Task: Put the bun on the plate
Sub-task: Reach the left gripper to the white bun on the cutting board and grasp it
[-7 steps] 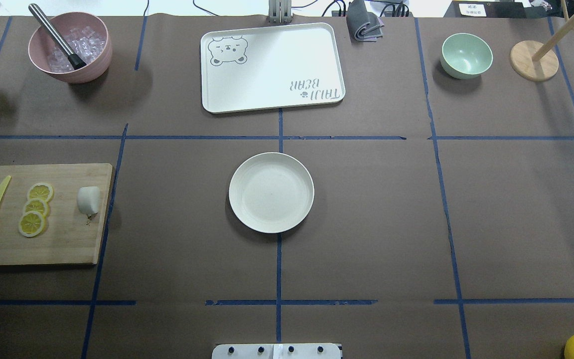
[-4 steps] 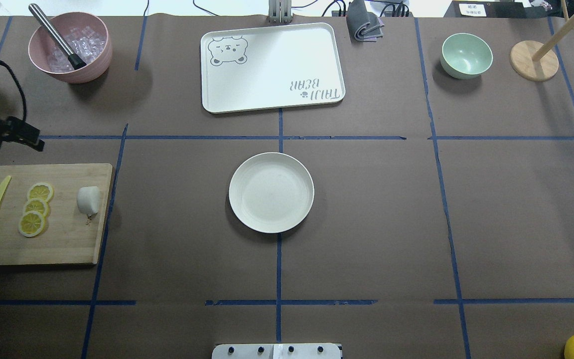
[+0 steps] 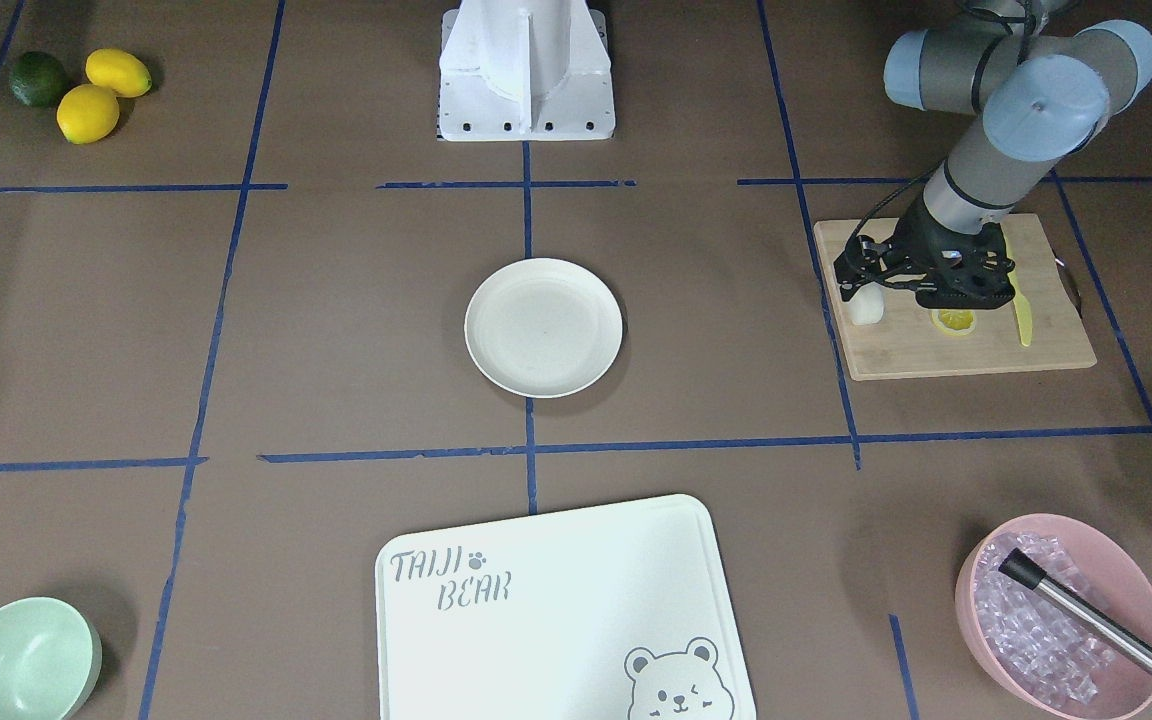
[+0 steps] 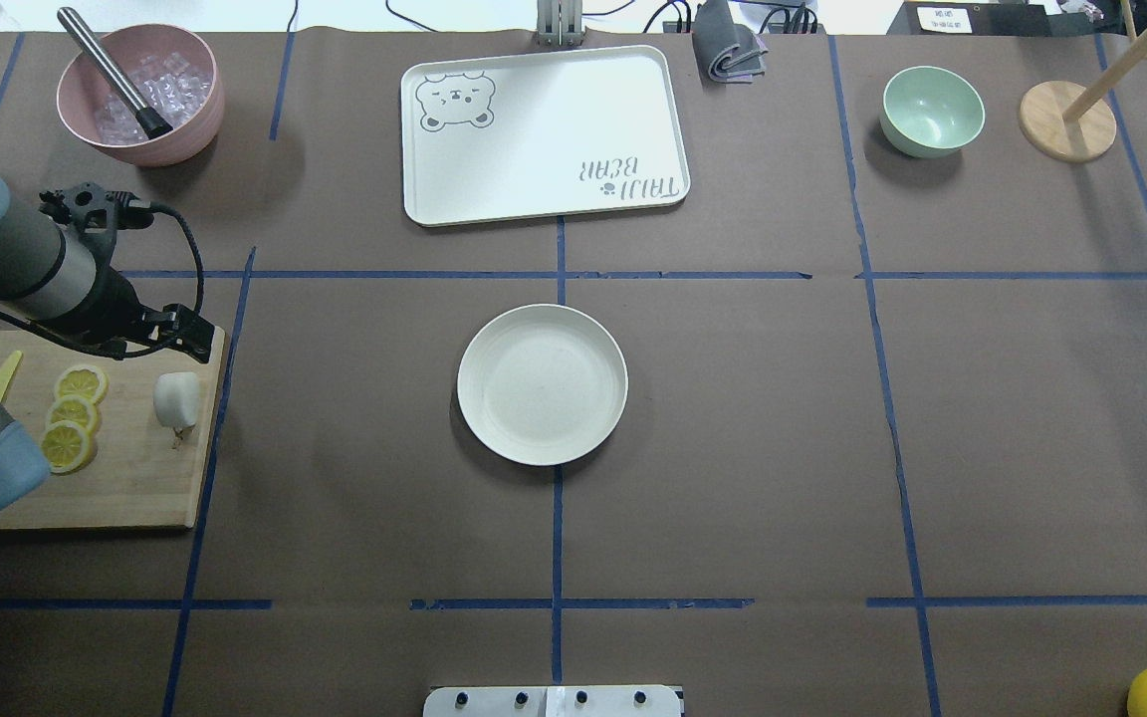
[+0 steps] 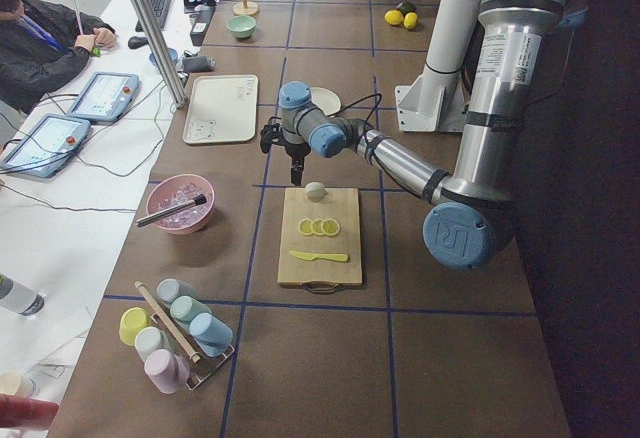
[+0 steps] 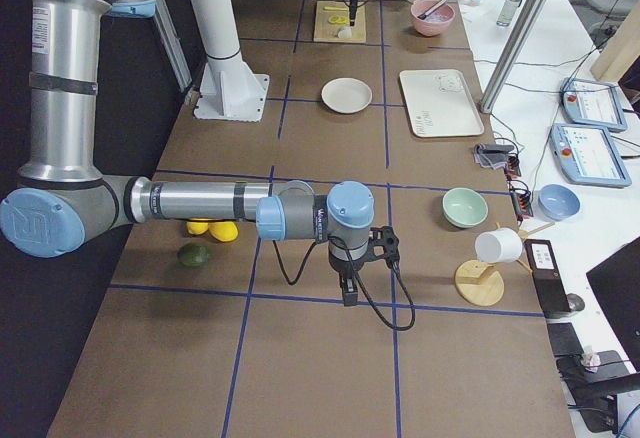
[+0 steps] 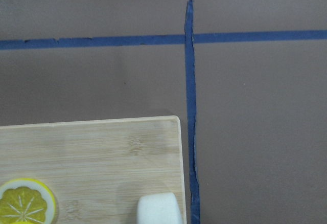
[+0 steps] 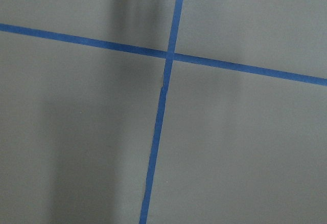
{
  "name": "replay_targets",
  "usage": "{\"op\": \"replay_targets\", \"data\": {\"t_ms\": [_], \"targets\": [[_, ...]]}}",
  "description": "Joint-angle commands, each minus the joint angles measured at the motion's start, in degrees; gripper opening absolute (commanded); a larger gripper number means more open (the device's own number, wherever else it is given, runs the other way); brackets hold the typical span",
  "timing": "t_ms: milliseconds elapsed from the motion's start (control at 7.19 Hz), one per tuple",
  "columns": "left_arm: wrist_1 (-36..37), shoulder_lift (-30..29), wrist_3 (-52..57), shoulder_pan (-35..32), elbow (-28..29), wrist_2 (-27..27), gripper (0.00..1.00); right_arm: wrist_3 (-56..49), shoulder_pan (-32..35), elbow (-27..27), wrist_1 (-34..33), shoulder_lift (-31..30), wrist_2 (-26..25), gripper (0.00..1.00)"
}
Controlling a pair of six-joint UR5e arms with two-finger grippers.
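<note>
I hold the left pincer (image 4: 197,342) above the bun (image 4: 177,399), which lies on the wooden cutting board (image 4: 135,478) at the edge nearest the plate (image 4: 542,384), well apart from it. The pincer carries nothing, and it is fully open.
</note>
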Motion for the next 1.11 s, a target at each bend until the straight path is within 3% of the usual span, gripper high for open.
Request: {"op": "replay_targets", "data": {"t_ms": [0, 417, 557, 696, 835, 974], "targets": [[0.0, 0.1, -0.2, 1.6, 1.7, 0.3, 1.00, 0.0, 0.0, 0.0, 0.0, 0.1, 0.0, 1.00], [0.1, 0.1, 0.3, 4.0, 4.4, 0.4, 0.99, -0.1, 0.0, 0.0, 0.0, 0.2, 0.0, 1.00], [0.1, 0.3, 0.3, 4.0, 4.5, 0.5, 0.80, -0.2, 0.0, 0.0, 0.1, 0.2, 0.0, 1.00], [0.1, 0.3, 0.3, 4.1, 4.6, 0.5, 0.45, -0.2, 0.0, 0.0, 0.0, 0.2, 0.0, 1.00], [0.1, 0.5, 0.3, 4.0, 4.5, 0.5, 0.27, -0.2, 0.0, 0.0, 0.0, 0.2, 0.0, 1.00], [0.1, 0.5, 0.3, 4.0, 4.5, 0.5, 0.20, -0.2, 0.0, 0.0, 0.1, 0.2, 0.0, 1.00]]}}
